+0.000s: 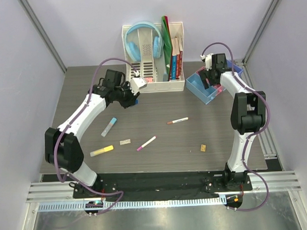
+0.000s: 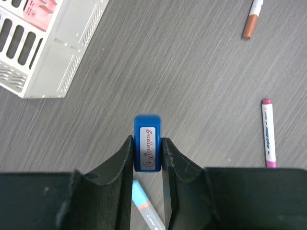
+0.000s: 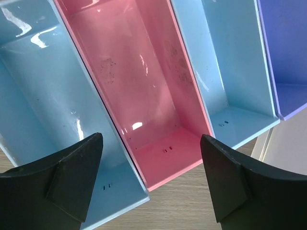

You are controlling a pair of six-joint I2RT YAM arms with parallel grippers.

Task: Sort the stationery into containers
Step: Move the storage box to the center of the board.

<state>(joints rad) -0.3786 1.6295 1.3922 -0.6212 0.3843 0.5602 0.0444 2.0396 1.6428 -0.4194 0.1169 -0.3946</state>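
Observation:
My left gripper [image 2: 147,146] is shut on a small blue block [image 2: 147,129] with a white label and holds it above the table, near the white organiser [image 1: 134,97]. On the table lie a yellow highlighter [image 1: 102,150], a light-blue-capped pen [image 1: 109,126], a grey block [image 1: 125,142], a pink-tipped pen [image 1: 146,143], a brown-capped marker [image 1: 177,121] and a tan block [image 1: 202,148]. My right gripper [image 3: 151,158] hangs open and empty over the containers: the blue bin [image 3: 43,96], the pink bin [image 3: 139,81], the light blue bin [image 3: 230,67] and the purple bin [image 3: 288,43].
A white slotted organiser [image 1: 154,69] at the back holds light-blue headphones [image 1: 143,42] and upright books [image 1: 174,53]. The row of bins [image 1: 200,87] sits at the back right. Grey walls close in both sides.

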